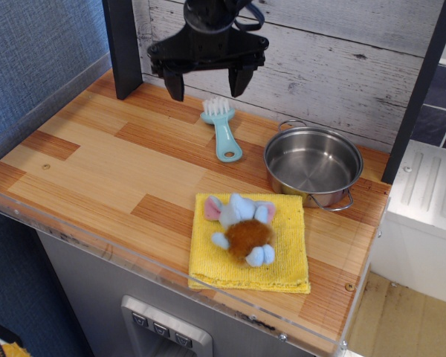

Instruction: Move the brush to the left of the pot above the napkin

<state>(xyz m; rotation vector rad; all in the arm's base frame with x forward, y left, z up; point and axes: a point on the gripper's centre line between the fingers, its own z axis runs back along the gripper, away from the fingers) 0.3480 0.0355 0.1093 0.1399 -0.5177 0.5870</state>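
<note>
brush (223, 129): flat on worktop (97, 163), left of pot (313, 163), above napkin (249, 242); long axis runs bristles-far to handle-near. tool (206, 82): raised above and just left of bristles, spread wide, empty.

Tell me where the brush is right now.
The brush lies flat on the wooden counter, just left of the pot, beyond the napkin, with the open gripper raised above its bristles.
</note>
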